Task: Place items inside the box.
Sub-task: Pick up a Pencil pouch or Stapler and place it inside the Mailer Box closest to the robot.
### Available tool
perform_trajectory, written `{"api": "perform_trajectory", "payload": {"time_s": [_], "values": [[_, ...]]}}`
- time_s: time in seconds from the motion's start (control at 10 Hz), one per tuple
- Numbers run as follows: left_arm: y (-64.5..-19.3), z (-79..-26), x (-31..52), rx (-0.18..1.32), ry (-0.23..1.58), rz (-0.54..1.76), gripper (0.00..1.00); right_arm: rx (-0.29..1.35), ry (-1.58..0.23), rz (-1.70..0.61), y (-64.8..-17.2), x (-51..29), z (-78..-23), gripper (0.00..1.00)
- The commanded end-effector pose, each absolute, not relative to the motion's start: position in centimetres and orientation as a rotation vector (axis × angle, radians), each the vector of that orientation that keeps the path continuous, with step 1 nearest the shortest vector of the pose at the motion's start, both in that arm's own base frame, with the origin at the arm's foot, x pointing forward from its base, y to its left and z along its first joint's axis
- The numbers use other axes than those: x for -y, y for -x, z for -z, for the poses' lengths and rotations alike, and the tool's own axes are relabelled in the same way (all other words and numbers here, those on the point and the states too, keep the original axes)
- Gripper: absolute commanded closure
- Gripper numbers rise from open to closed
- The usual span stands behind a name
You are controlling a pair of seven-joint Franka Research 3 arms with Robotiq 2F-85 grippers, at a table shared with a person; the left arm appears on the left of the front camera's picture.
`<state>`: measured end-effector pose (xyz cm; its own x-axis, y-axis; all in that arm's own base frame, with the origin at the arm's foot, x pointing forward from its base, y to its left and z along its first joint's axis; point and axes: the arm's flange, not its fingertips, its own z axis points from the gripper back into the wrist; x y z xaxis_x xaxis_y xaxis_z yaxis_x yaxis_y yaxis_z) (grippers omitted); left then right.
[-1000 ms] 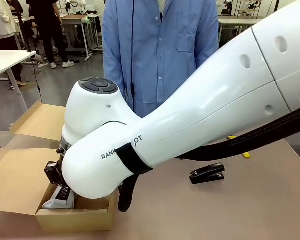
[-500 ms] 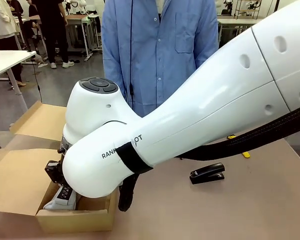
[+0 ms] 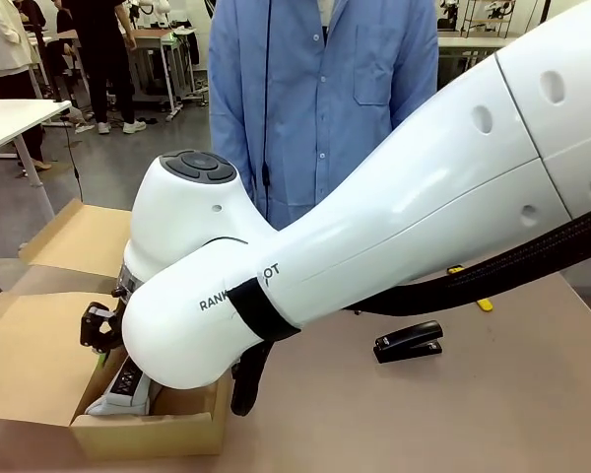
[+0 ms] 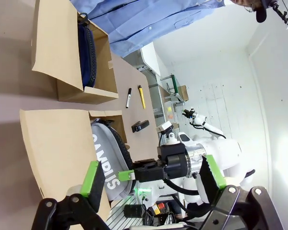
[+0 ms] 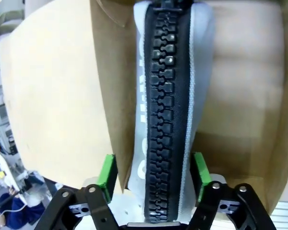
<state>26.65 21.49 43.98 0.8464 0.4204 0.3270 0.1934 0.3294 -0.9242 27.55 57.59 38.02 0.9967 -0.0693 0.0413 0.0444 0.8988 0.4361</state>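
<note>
Two brown cardboard boxes stand open on a tan tabletop (image 3: 443,414) in a bright workshop. A person in a light-blue shirt (image 3: 320,99) stands at the far edge, and a white table (image 3: 10,116) sits off to one side with people beyond it.

The nearer box (image 3: 148,434) holds a grey zip pencil case (image 5: 165,120) lettered "CAMPUS", set on edge with its black zipper uppermost. The farther box (image 4: 62,48) holds a navy zip pencil case (image 4: 88,57), also on edge. Out on the bare table lie a black stapler (image 3: 409,342), a white marker with a black cap (image 4: 128,97) and, just beside it, a yellow pen (image 4: 141,96).

The right gripper (image 5: 153,167) hangs directly over the grey case with its jaws spread, one green pad on each side of the zipper ridge. A strip of cardboard shows between the case and one pad, so the case rests in the box, released.

The white right arm (image 3: 424,197) stretches from the robot's right clear across the table, its wrist turned down into the nearer box. The left gripper (image 4: 151,165) is held off to the side of the boxes, its fingers wide apart with nothing between them.
</note>
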Motion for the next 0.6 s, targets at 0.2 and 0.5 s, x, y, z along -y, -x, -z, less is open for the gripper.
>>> {"api": "perform_trajectory", "payload": {"time_s": [0.2, 0.5], "values": [[-26.7, -44.1, -21.5, 0.604, 1.260, -0.145, 0.00, 0.063, -0.513, 0.070, -27.2, -55.4, -39.6, 0.00], [-26.7, -44.1, -21.5, 0.604, 1.260, -0.145, 0.00, 0.036, -0.560, 0.031, -25.3, -45.2, -45.2, 0.00]]}}
